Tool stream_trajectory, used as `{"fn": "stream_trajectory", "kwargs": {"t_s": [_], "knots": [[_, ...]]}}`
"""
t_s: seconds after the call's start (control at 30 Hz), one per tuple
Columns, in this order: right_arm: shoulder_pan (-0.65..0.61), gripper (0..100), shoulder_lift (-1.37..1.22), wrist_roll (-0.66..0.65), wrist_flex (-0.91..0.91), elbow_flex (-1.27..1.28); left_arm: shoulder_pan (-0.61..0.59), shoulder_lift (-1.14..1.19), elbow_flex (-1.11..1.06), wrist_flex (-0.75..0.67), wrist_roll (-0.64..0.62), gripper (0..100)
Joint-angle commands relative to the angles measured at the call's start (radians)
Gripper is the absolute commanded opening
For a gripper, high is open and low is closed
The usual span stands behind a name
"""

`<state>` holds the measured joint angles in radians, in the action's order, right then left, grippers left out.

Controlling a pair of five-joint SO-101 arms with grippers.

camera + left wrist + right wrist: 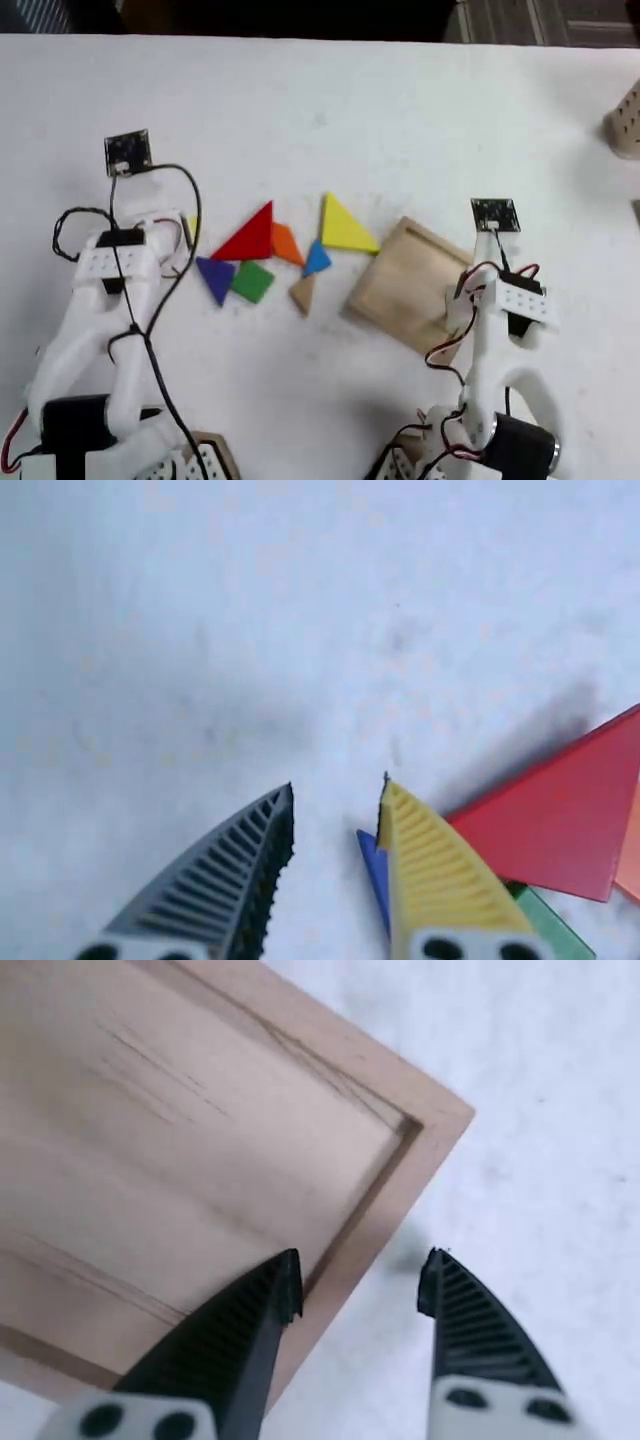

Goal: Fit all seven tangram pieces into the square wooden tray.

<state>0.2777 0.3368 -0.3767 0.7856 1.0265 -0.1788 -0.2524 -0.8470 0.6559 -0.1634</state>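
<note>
**Two ways things could get knocked askew**

From above, all seven pieces (286,245) lie loose on the surface (300,120), bunched just beside the empty tray (400,285), which sits askew.

At the left wrist, the left pincer (337,788) is spread and holds nothing. One finger hangs over the edge of a blue piece (372,870), with the red triangle (560,830) close by. Coming down here, I'd guess it would pin the blue piece instead of straddling it and jostle its neighbours.

At the right wrist, the right pincer (361,1258) also gapes empty, astride the tray's rim near a corner. Dropping or closing there could shove or tip the tray.
</note>
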Motion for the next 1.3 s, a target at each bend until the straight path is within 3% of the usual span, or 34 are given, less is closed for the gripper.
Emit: {"fn": "stream_trajectory", "kwargs": {"t_s": [0.0,0.2,0.47,0.63,0.8,0.93,1.1,1.27], "knots": [[0.001,18.7,-0.004,-0.020,0.015,-0.048,-0.010,0.002,0.060,0.009,-0.012,17],[-0.022,6.0,-0.004,-0.020,0.001,-0.048,-0.008,-0.001,0.058,0.029,-0.012,17],[-0.024,4.8,-0.002,-0.026,0.002,-0.046,-0.010,0.001,0.058,0.032,-0.008,17],[-0.005,4.8,0.007,-0.226,-0.024,-0.087,-0.010,0.004,0.058,0.029,-0.006,17],[0.064,4.8,-0.004,-0.310,-0.027,-0.196,-0.010,0.004,0.058,0.025,-0.005,17],[0.067,4.8,-0.004,-0.292,-0.027,-0.206,-0.010,0.004,0.060,0.025,-0.005,17],[0.082,4.8,-0.005,-0.152,-0.044,-0.233,-0.010,0.004,0.060,0.025,-0.005,17],[0.094,5.0,-0.005,-0.132,-0.048,-0.279,-0.010,0.005,0.058,0.025,-0.005,17]]}}
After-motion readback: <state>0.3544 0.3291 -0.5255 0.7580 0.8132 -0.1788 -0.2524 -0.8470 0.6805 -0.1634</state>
